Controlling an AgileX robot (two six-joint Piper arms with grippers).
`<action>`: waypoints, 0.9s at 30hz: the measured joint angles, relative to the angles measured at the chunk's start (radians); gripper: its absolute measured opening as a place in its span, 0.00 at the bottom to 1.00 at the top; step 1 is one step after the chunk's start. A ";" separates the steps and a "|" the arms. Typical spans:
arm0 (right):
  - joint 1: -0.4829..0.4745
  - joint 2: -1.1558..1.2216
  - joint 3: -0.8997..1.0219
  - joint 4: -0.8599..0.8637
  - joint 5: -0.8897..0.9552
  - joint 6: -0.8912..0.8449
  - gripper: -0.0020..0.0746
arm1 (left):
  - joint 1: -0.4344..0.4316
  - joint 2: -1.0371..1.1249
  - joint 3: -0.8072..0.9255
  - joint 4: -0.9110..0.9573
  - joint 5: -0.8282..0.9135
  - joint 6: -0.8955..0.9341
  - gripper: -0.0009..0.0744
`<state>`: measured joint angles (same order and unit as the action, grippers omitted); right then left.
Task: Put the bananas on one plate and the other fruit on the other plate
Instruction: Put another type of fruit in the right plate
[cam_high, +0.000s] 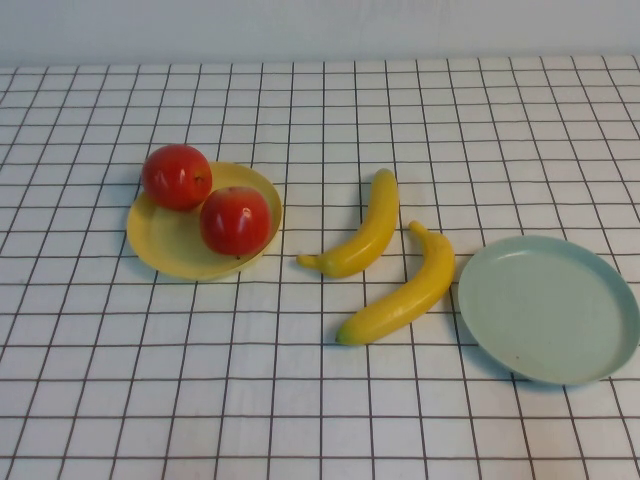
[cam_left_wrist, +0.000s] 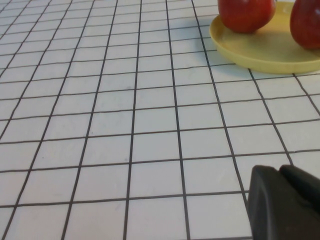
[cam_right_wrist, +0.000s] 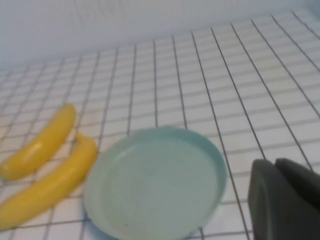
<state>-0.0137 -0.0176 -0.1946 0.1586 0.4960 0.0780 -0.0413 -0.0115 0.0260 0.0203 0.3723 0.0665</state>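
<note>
— Across the gridded white surface (cam_high: 300, 400): plenty of bare room along the near edge and at the far side. Between the two plates, less so.

— Between them, what?

— Two bananas (cam_high: 400, 298), glossy yellow, curved, greenish at the tips, lying close together but apart. Nearer one just beside the rim of the pale blue-green plate (cam_high: 550, 310), not on it. Round, shallow, bare inside.

— And on the left?

— Yellow plate (cam_high: 170, 250), smaller, carrying two shiny red apple-like fruits (cam_high: 235, 220), side by side, touching or nearly so.

— Arms?

— Neither visible from the high camera. Left gripper (cam_left_wrist: 287, 202) seen only from its own wrist camera: dark fingers pressed together, empty, low over bare squares with the yellow plate well ahead. Right gripper (cam_right_wrist: 285, 200) likewise clenched on nothing, hanging beside the blue-green plate, with the bananas beyond the plate's other side.

— Cloth?

— Flat, matte, thin black lines forming squares.
</note>
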 joint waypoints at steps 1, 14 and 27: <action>0.003 0.002 -0.059 0.000 0.056 0.000 0.00 | 0.000 0.000 0.000 0.000 0.000 0.000 0.01; 0.005 0.078 -0.400 0.058 0.167 0.000 0.00 | 0.001 0.000 0.000 0.000 0.002 0.000 0.01; 0.005 0.111 -0.344 0.130 0.080 -0.028 0.00 | 0.001 0.000 0.000 0.000 0.002 0.000 0.01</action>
<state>-0.0087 0.0930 -0.5389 0.2881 0.5761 0.0500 -0.0399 -0.0115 0.0260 0.0203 0.3745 0.0665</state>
